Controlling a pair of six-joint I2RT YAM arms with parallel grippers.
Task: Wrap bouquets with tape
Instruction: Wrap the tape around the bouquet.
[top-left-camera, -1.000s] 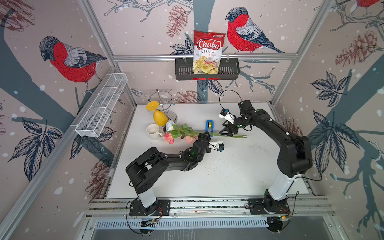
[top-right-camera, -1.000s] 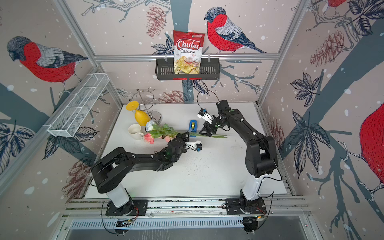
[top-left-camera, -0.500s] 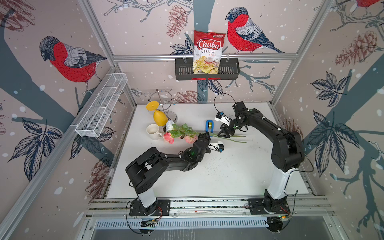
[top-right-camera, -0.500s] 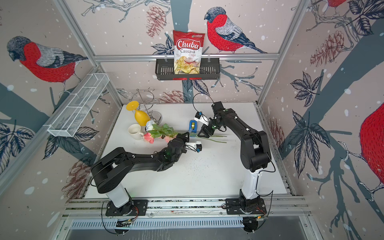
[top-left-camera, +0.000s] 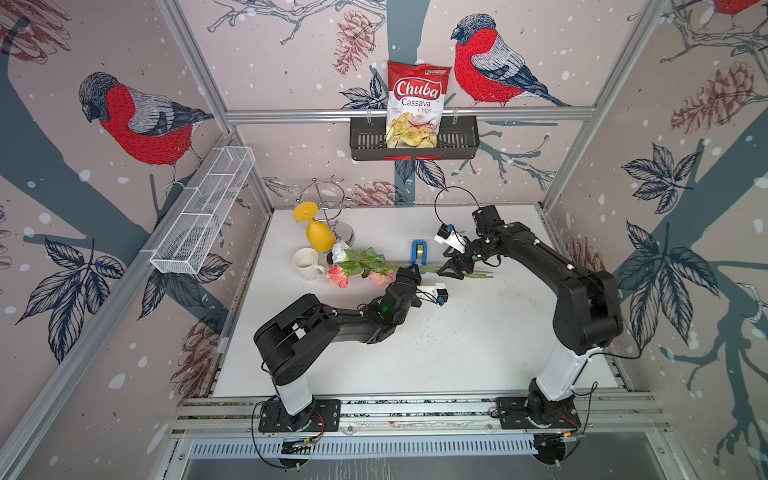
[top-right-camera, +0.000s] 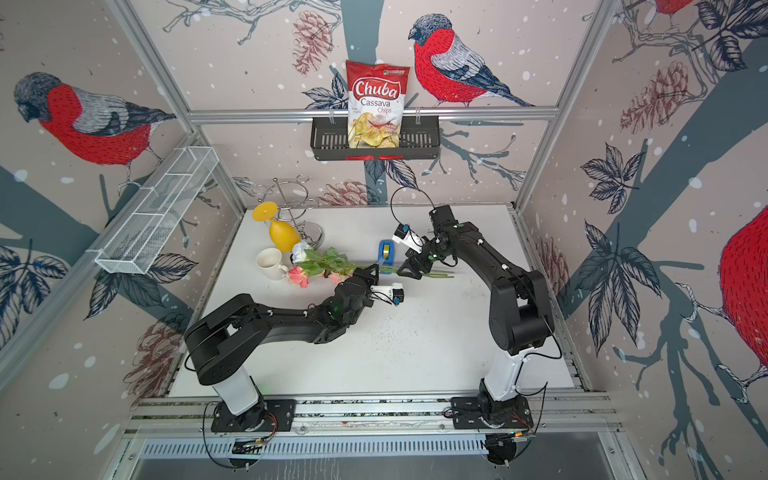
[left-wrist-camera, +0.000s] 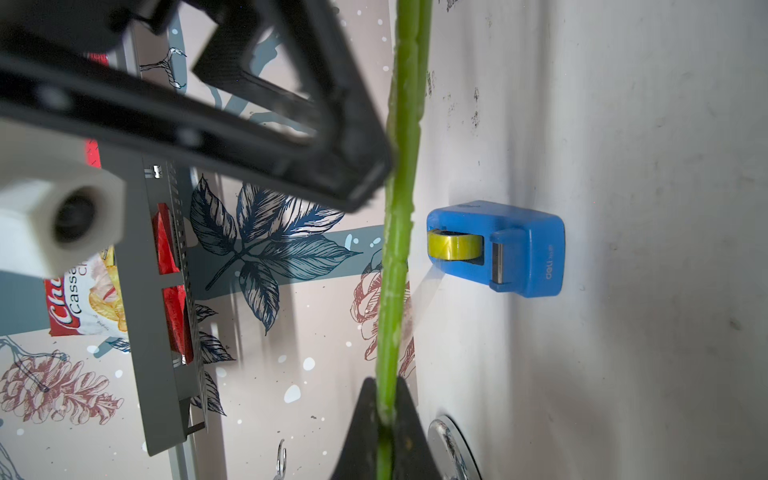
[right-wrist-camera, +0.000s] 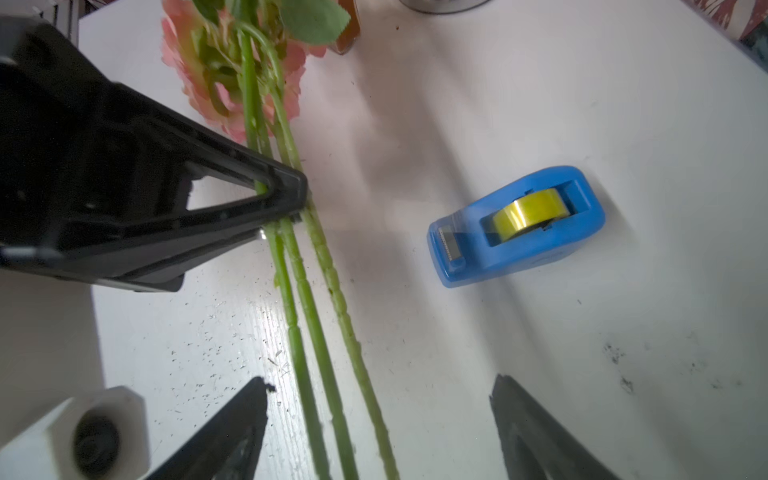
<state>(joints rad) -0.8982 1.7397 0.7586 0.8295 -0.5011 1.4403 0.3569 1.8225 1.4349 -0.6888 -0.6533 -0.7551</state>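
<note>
1. The bouquet (top-left-camera: 360, 266) is held up above the white table (top-left-camera: 457, 353) in both top views. Its pink and white blooms point to 9 o'clock and its long green stems (top-left-camera: 478, 274) run out toward 3 o'clock.
2. The left gripper (top-left-camera: 412, 270) reaches in from 7 o'clock and is pinched tight on the stems just past the leaves. Its wrist view shows the green stalks wedged between the black fingertips (left-wrist-camera: 361, 415).
3. The right gripper (top-left-camera: 452, 273) comes in from 3 o'clock and stands over the stems nearer their cut ends, jaws spread wide. In the right wrist view the three stalks pass through the gap, closer to one finger, touching neither.
4. The blue tape dispenser (top-left-camera: 420, 251) sits upright on the table at 12 o'clock of the stems, between the two grippers. It is near the stalks but apart from them. The yellow-green tape roll (right-wrist-camera: 528, 212) is seated in its slot.
5. In the left wrist view a pale, translucent band appears to run from the roll toward the stems. Whether it is stuck to them cannot be told.
6. A white mug (top-left-camera: 306, 262) stands at 9 o'clock of the blooms, and a yellow glass (top-left-camera: 320, 235) leans tilted at 11 o'clock. A red chip bag (top-left-camera: 417, 104) sits in a black basket (top-left-camera: 465, 137) on the wall at 12 o'clock.
</note>
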